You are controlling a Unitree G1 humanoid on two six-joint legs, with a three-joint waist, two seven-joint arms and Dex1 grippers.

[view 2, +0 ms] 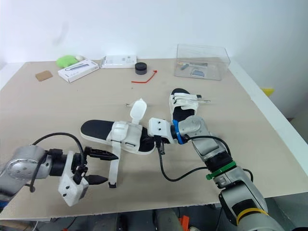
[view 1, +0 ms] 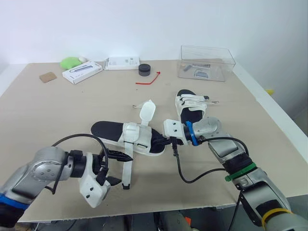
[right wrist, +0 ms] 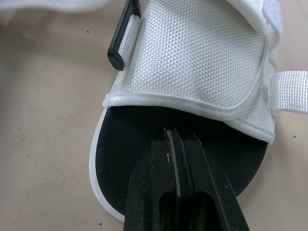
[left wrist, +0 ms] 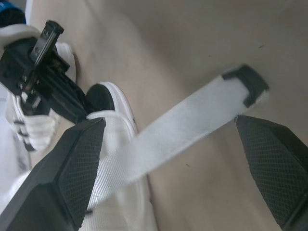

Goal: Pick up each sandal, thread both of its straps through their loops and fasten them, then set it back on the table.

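Observation:
A white sandal with a black footbed [view 1: 130, 137] lies mid-table. One strap [view 1: 147, 111] sticks up unfastened. Its other strap [view 1: 127, 166] trails toward the front edge, ending in a black tip. My left gripper [view 1: 120, 168] is open with this loose strap [left wrist: 183, 130] passing between its fingers [left wrist: 72, 168]; whether they touch it is unclear. My right gripper [view 1: 166, 141] is shut, its fingertips [right wrist: 175, 159] resting on the black footbed [right wrist: 125, 159] at the sandal's end, beside the strap band and black loop [right wrist: 122, 41]. A second sandal [view 1: 190, 106] lies behind, straps folded across it.
A clear plastic box [view 1: 206, 62] stands at the back right. A red tie [view 1: 148, 79], a black puck [view 1: 145, 70], two white boxes [view 1: 83, 72], a green object [view 1: 71, 61] and a brown square [view 1: 47, 77] lie along the back. The table's front edge [view 1: 159, 206] is close.

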